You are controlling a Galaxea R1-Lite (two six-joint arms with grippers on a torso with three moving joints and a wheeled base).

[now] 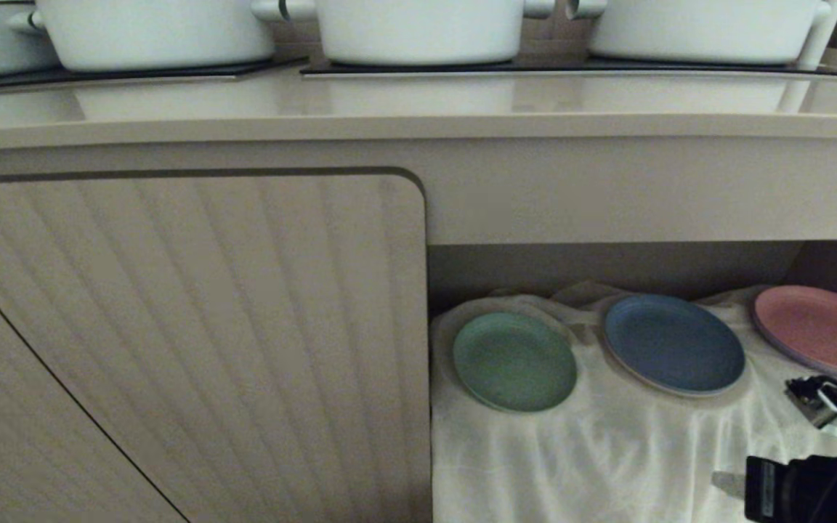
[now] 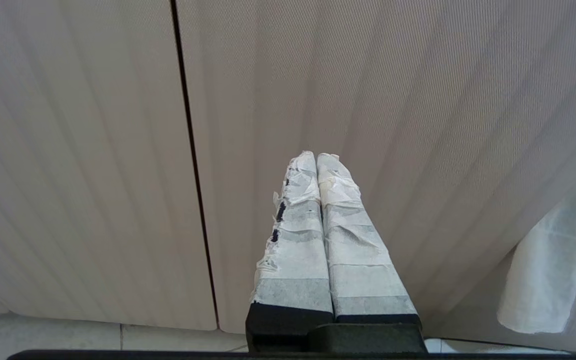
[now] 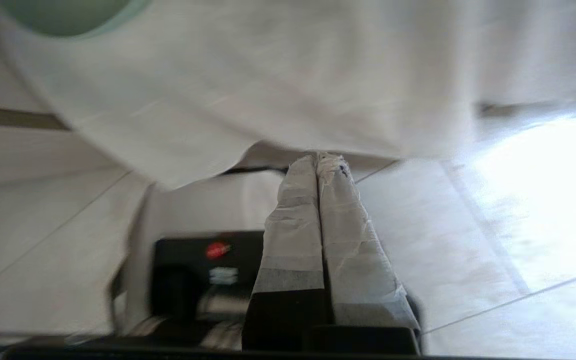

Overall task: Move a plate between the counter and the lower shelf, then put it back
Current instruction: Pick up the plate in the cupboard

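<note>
Mint-green plate on the lower shelf, both sets of fingers pressed together and empty.

Head view: the plate (image 1: 514, 361) lies flat on the white cloth (image 1: 607, 450) that floors the lower shelf (image 1: 607, 265), at its left end beside the ribbed cabinet door (image 1: 193, 341); a dark blue plate (image 1: 674, 344) sits just right of it and a pink plate (image 1: 818, 328) farther right. Above, the counter (image 1: 418, 109) carries white pots (image 1: 418, 29) on black hob panels. The right arm (image 1: 825, 450) shows at the lower right corner.
Left wrist view: the left gripper (image 2: 316, 157) faces the ribbed door, taped fingers (image 2: 298, 235) touching, holding nothing.
Right wrist view: the right gripper (image 3: 320, 159) hangs below the cloth's overhanging edge, taped fingers (image 3: 293, 235) together and empty, tiled floor (image 3: 468, 235) beneath; a sliver of the plate (image 3: 63, 15) shows on the cloth.
</note>
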